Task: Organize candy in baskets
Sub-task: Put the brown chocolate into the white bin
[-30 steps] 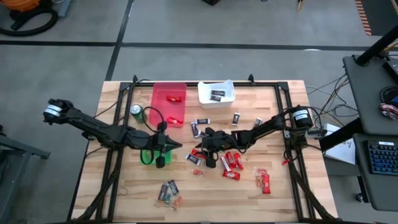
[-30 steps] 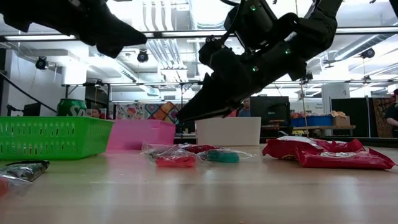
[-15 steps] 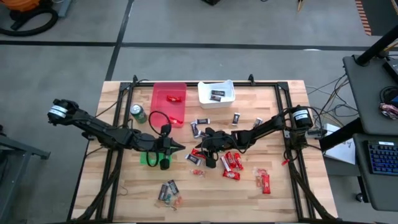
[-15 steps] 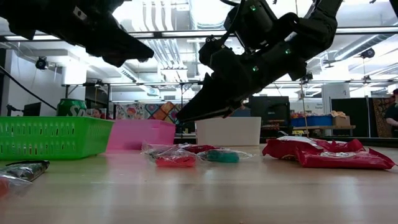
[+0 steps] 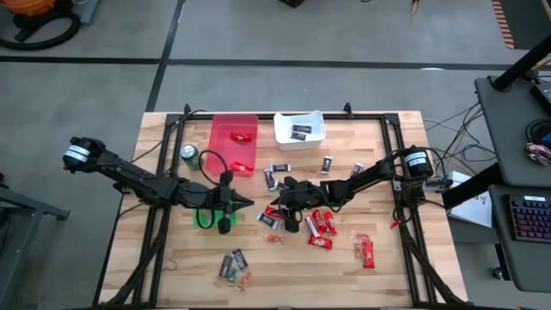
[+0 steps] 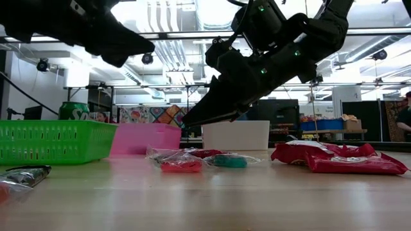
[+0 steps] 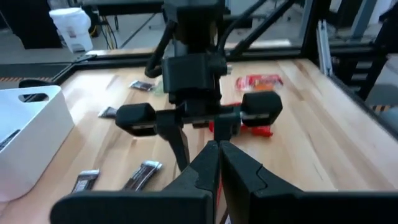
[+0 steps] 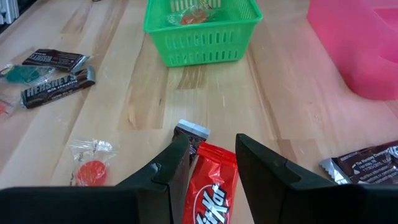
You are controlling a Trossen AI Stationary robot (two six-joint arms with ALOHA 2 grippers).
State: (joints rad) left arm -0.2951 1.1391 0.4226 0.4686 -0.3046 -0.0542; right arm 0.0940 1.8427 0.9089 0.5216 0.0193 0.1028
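My right gripper (image 5: pixel 274 207) is open and hovers over the table's middle. In the right wrist view its fingers (image 8: pixel 177 158) stand on either side of a red-wrapped bar (image 8: pixel 211 183), which lies partly on a dark mini bar (image 8: pixel 189 132), without touching it. My left gripper (image 5: pixel 248 203) is shut and empty, raised beside the green basket (image 5: pixel 205 218) and pointing at the right gripper (image 7: pixel 199 118). The red basket (image 5: pixel 234 142) holds red bars, the white basket (image 5: pixel 300 129) two dark mini bars, and the green basket (image 8: pixel 202 28) an orange piece.
More red bars (image 5: pixel 320 226) and dark mini bars (image 5: pixel 280 168) lie around the right gripper. Other pieces lie near the front edge (image 5: pixel 232 263) and at the front right (image 5: pixel 366 251). A green soda can (image 5: pixel 189 155) stands left of the red basket.
My left gripper has dipped a little and edged toward the right arm, then eased back slightly. My right gripper has kept still.
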